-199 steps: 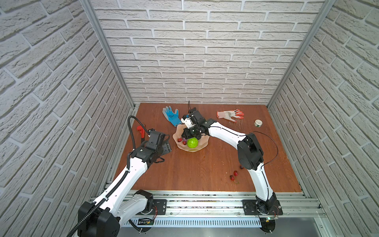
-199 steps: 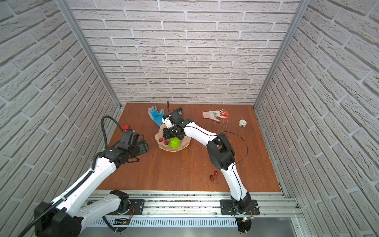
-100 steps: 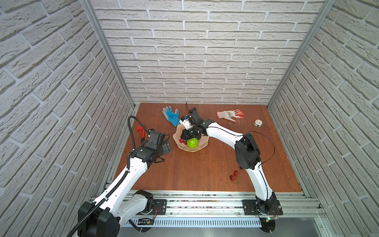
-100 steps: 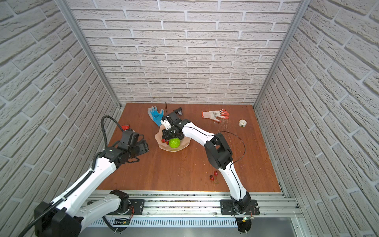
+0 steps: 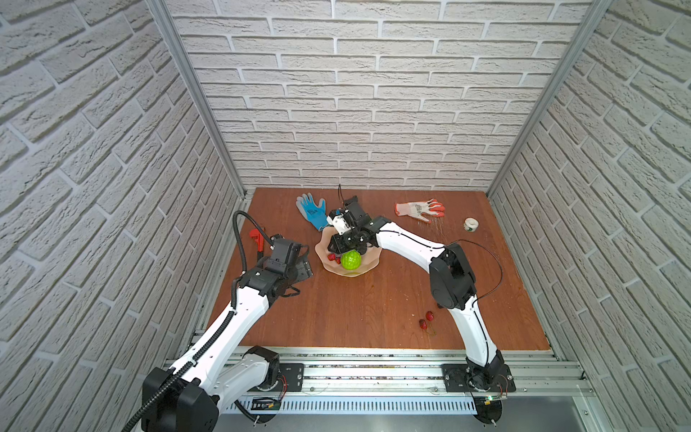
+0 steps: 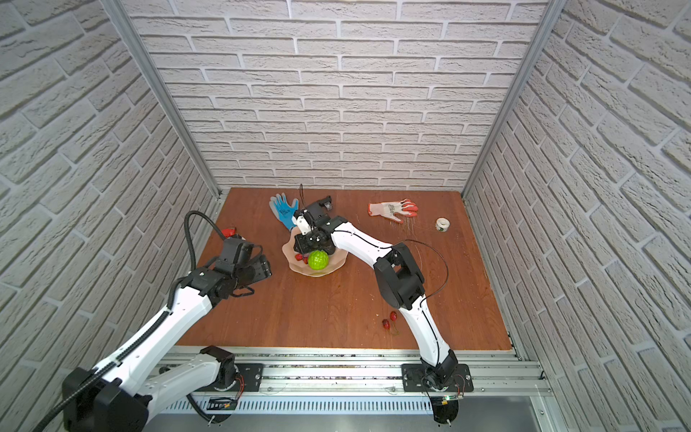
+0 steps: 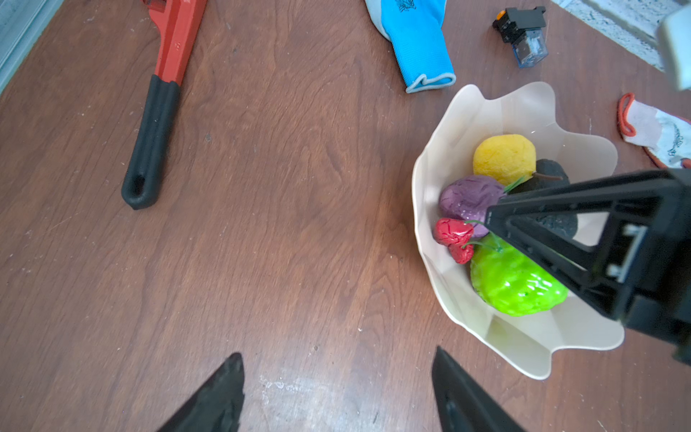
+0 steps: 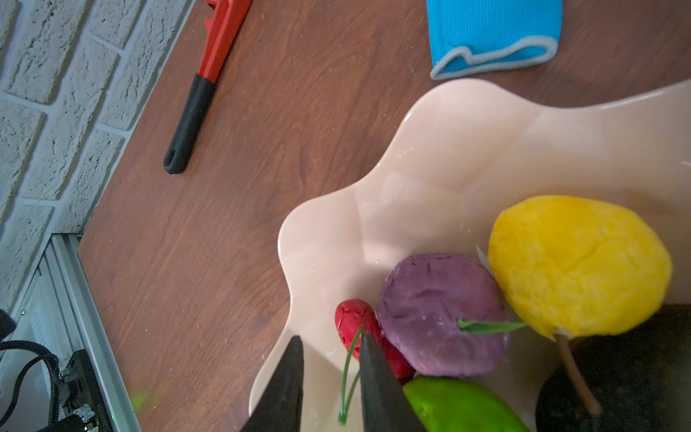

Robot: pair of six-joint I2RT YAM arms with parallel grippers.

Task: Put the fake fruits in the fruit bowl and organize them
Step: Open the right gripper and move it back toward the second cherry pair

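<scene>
Because the cherries (image 8: 353, 321) lie in the fruit bowl (image 8: 430, 149) against the purple fruit (image 8: 441, 314), the right gripper (image 8: 331, 336) stands slightly parted around their stems (nothing pinched); the left gripper (image 7: 337, 351) hovers open, empty, nearby.

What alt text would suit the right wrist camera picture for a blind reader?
A pale peach fruit bowl holds a yellow fruit, a purple fruit, red cherries, a green ball and a dark avocado. The right gripper stands slightly open around a cherry's green stem. A red wrench and blue glove lie on the wooden table outside it.
</scene>
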